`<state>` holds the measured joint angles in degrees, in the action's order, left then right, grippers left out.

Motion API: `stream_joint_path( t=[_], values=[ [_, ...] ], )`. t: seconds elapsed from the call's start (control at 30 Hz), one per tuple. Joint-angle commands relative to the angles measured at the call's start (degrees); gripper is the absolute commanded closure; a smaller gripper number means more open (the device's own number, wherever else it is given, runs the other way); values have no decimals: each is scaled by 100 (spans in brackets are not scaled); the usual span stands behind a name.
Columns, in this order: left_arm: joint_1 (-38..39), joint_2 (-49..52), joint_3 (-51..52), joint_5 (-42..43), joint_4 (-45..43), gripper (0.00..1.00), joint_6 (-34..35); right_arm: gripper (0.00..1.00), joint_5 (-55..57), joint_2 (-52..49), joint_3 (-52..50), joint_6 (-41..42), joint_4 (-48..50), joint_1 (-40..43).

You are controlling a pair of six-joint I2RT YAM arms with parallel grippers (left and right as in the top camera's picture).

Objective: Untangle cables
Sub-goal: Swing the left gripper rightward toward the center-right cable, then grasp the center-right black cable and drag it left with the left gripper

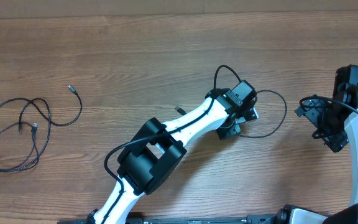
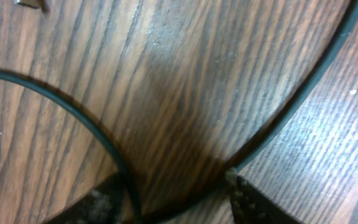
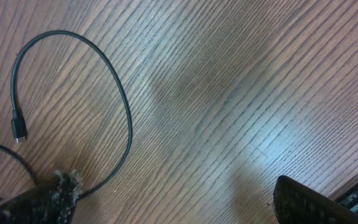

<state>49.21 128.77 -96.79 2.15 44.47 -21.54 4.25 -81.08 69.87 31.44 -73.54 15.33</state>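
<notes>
Desk: brown wood grain [image 1: 135,56]; both arms reached over its right half.
Cables: a tangled bundle [image 1: 21,127] lay at the far left; one loose loop [image 1: 285,109] curved out beside the left hand, mid-desk.
Left hand [image 1: 241,123]: low over the loose loop; fingers [image 2: 253,202] stood apart, the loop passing between them, nothing clamped.
Right hand [image 1: 319,124]: spread wide, holding nothing; near the right edge.
</notes>
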Motion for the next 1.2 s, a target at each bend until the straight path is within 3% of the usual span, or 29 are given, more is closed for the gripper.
stream_joint_path(
  t=[0.0,0.07,0.1,0.13,0.3,0.47,0.8,1.17],
  values=[
    [87,208,260,-260,109,61,-74,0,-28,4,63,-46,31,17],
    [85,208,260,-260,138,74,-72,0,-28,4,63,-44,37,17],
    [85,208,258,-291,160,88,-74,0,-31,4,63,-46,37,17],
    [85,208,258,-378,164,96,-66,0,-28,4,63,-46,35,17],
    [-76,120,109,-1576,188,96,916,0,-31,4,63,-46,35,17],
    [-424,-302,-387,-1652,511,96,1539,0,-31,4,63,-46,24,17],
    [-2013,-2035,-575,-2006,1073,96,2802,0,-33,4,63,-42,13,17],
    [-3663,-2933,-575,-2181,1851,96,3045,0,-33,4,63,-42,11,17]
  ],
)
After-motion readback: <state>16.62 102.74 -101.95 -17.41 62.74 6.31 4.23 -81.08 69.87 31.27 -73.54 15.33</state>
